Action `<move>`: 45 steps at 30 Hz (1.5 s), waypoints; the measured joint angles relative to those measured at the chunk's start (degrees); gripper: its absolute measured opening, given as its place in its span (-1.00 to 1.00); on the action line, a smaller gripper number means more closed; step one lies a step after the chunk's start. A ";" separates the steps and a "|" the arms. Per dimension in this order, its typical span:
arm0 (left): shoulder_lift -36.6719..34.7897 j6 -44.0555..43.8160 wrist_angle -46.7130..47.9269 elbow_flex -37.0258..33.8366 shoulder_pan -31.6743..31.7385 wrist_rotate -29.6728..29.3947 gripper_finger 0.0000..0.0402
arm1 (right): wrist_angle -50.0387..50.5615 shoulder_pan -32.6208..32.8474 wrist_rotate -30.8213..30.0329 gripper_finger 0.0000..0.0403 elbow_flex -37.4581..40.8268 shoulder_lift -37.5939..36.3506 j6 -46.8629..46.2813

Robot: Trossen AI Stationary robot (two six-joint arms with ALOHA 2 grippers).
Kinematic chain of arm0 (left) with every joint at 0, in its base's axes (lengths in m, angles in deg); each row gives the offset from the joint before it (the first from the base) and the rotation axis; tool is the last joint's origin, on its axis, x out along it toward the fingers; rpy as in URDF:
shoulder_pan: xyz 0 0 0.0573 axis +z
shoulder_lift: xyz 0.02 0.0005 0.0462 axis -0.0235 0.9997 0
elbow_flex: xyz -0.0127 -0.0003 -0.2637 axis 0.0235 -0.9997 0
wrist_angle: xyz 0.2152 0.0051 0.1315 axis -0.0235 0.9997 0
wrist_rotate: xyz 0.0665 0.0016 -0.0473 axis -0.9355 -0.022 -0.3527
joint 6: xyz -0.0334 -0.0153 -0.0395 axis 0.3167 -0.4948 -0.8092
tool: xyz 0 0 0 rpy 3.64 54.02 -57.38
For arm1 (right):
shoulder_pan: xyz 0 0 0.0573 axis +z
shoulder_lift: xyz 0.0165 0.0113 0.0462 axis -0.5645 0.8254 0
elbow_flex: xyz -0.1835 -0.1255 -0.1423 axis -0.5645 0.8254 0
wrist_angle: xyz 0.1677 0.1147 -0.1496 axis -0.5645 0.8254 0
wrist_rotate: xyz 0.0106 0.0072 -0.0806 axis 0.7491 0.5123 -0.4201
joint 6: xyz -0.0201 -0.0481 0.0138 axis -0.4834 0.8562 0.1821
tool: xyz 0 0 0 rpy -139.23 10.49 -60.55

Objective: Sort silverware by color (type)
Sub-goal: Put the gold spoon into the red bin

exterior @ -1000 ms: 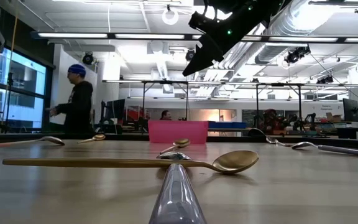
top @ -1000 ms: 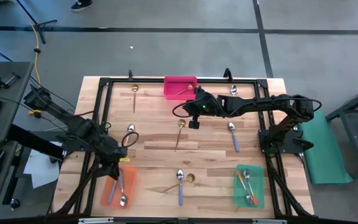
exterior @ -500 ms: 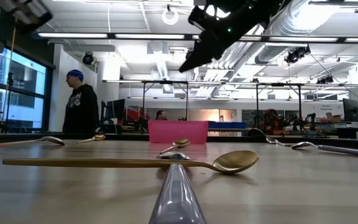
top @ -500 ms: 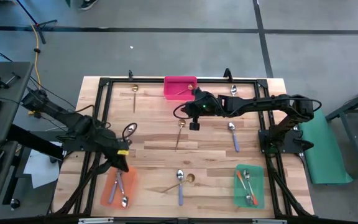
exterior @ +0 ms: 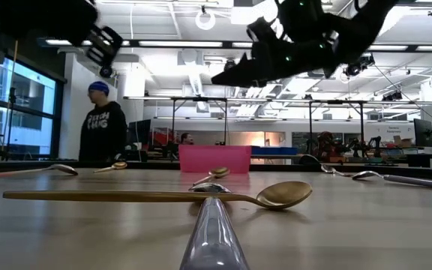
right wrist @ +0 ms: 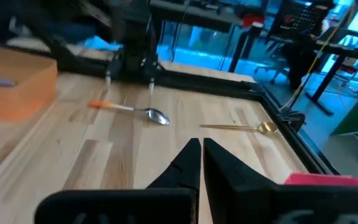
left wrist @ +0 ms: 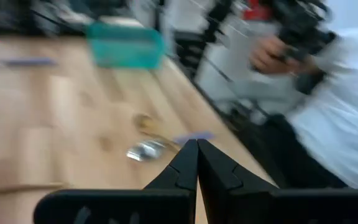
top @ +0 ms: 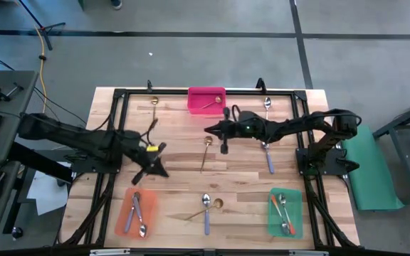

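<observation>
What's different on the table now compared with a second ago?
The left gripper swung away from the orange tray toward the table's middle, and its fingers closed on nothing. The right gripper, shut, shifted only slightly near the gold spoon. The spoons lie as before.

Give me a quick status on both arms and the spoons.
Left gripper and right gripper: jaws shut, empty, above the table. Two spoons in the orange tray, seven loose. Nothing in the way.

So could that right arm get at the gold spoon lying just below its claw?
Probably yes. The right gripper, shut and empty, hangs close beside the gold spoon mid-table, with bare wood around it and nothing lying across. It would have to open first. The left gripper is well off.
</observation>
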 joint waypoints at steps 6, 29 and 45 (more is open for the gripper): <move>3.62 2.21 -9.78 -2.86 7.88 -8.53 -1.00 | -5.00 0.37 -2.48 -1.00 2.83 0.00 -4.27; 20.72 5.96 -38.73 -9.94 18.30 -16.74 -1.00 | -4.58 1.20 -11.94 -1.00 2.83 0.00 -9.26; 20.65 2.45 -40.17 -14.78 18.59 -22.47 -1.00 | -4.54 1.66 -13.61 -1.00 2.83 -0.02 -10.15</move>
